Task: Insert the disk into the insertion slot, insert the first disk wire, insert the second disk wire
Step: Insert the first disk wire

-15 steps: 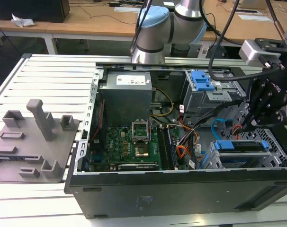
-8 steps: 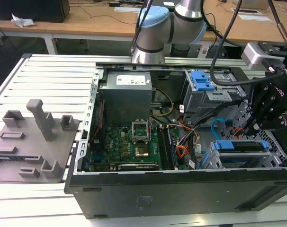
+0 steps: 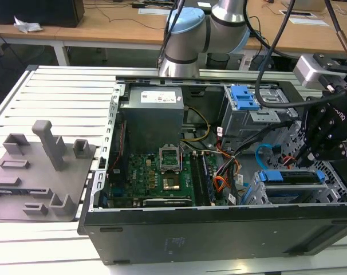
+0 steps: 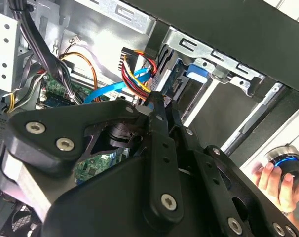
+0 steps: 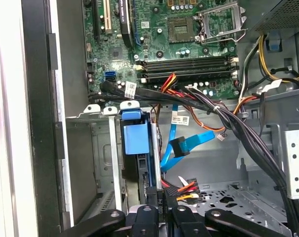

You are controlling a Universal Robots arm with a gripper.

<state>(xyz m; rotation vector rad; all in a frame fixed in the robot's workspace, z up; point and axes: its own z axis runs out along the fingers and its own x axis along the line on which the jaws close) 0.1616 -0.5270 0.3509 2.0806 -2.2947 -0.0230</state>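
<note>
- Exterior view: disk (image 3: 294, 177) seated in insertion slot (image 3: 255, 193), at the exterior view's right.
- Second wrist view: fingers (image 4: 158, 129) narrow, seemingly pinching the first disk wire (image 4: 138, 74) plug.
- First wrist view: plug just beside the disk; second disk wire (image 5: 194, 143) hangs loose nearby.
- Risks: a skewed plug could jam; the loose cable could snag.

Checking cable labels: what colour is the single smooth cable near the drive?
Light blue; the cable shows best in the first wrist view.
</note>
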